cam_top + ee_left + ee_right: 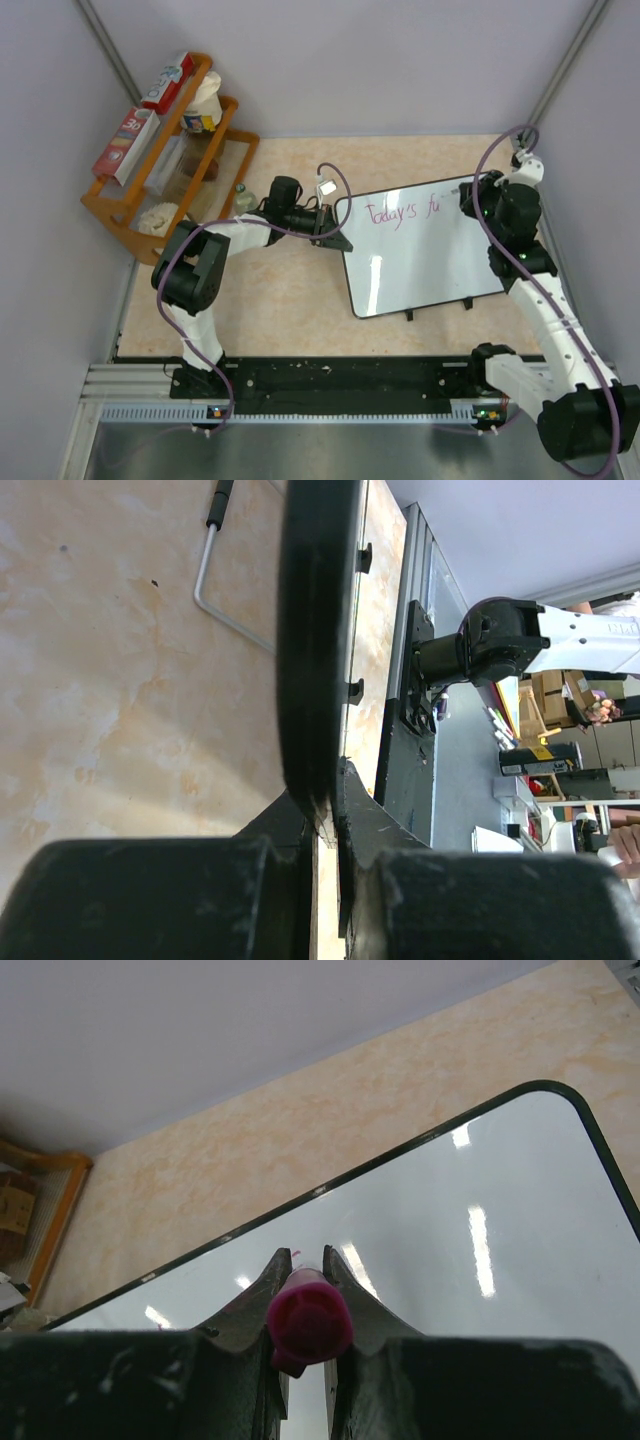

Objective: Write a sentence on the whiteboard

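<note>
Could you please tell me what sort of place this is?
Probably a lab test cell: plain partition walls, robot arms bolted to a base rail, and a wooden rack of packaged goods.

The top view looks down over the whole table, while each wrist view peers past its own jaws, close against the whiteboard all three share
</note>
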`<state>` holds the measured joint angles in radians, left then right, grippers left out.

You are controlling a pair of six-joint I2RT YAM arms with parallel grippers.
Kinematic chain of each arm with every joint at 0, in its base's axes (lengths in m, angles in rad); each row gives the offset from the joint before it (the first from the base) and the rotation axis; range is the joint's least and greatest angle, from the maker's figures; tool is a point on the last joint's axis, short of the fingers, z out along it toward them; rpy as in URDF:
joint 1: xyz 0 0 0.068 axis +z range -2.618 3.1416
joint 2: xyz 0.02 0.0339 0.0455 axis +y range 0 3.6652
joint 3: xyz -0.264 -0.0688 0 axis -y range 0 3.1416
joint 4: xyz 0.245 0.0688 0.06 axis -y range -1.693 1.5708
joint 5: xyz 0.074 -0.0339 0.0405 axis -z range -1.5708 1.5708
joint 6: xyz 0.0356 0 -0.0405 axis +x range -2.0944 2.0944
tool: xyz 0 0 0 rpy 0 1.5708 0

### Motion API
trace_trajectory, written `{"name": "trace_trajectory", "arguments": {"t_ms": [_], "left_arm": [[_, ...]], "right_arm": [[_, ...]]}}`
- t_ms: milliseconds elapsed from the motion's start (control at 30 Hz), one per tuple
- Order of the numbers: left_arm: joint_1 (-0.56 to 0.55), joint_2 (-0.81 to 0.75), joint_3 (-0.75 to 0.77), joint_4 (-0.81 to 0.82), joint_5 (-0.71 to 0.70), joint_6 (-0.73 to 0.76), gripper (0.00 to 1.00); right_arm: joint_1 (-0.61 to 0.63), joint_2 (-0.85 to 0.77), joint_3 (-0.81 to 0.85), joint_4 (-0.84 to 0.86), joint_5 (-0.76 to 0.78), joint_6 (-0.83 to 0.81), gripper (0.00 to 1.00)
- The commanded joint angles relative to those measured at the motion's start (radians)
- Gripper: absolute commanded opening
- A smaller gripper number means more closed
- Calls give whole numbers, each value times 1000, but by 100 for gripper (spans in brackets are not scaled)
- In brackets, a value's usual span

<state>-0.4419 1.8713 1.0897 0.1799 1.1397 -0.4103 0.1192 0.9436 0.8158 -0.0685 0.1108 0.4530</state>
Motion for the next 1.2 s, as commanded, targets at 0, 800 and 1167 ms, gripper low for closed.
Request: {"name": "trace_trajectory", "arguments": {"t_ms": [0, 800, 1167], "left_arm": [[-21, -23, -36, -65, 14, 107, 0], [-21, -26, -36, -66, 15, 108, 0], [-21, -26, -37, -66, 14, 108, 0]], "right_arm": [[-12, 21, 74, 52, 23, -8, 0], [-12, 69, 0, 56, 29, -13, 0], [-12, 15, -82, 30, 12, -16, 0]]}}
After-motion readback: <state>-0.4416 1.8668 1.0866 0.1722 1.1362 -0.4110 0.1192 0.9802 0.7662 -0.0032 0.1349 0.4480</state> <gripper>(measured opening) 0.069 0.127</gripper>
